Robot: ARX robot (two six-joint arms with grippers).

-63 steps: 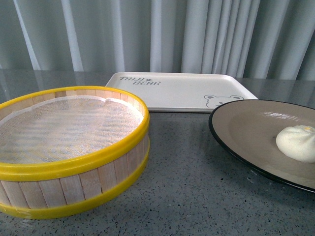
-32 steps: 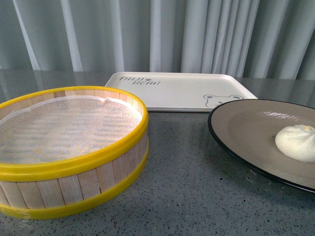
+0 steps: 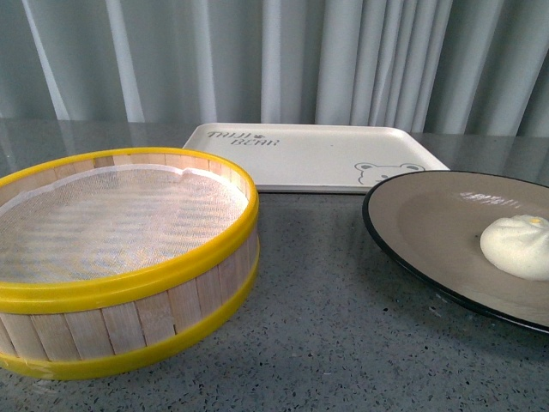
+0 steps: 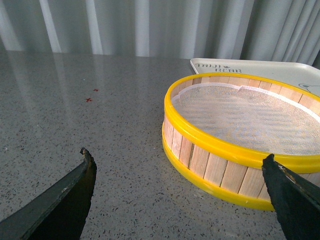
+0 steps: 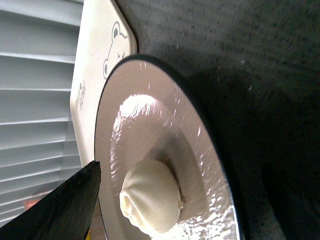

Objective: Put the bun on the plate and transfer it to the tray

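— What's the left gripper [image 4: 177,159] doing?

— It is spread wide, with nothing between its two dark fingers [image 4: 65,197]. It hangs low over the grey speckled worktop [image 4: 75,110], facing the side wall of the steamer basket [image 4: 210,162]. That's the wooden one with yellow bands and white mesh inside, and there is nothing on the mesh.

— And the right gripper [image 5: 70,197]?

— Both dark fingers show in its wrist view, poised close to the plate's rim. They stand wide apart, so it is open and does not have hold of the rim.

— Where's the bun [image 5: 150,202]?

— It is on the plate, sitting upright with its pleated top up. From the front it lies right of the plate's middle, on the beige inside and away from the black rim.

— Is the plate on the tray [image 3: 317,159]?

— No. From the front, the plate sits to the right of the basket, well apart from it. Its far rim crosses the tray's near right corner and covers part of the bear face. I cannot make out whether the rim touches the tray there. The tray lies flat behind both with nothing on it, and a pale curtain [image 3: 343,60] hangs beyond. There are also two small red marks [image 4: 89,99] on the worktop, out past the left gripper.
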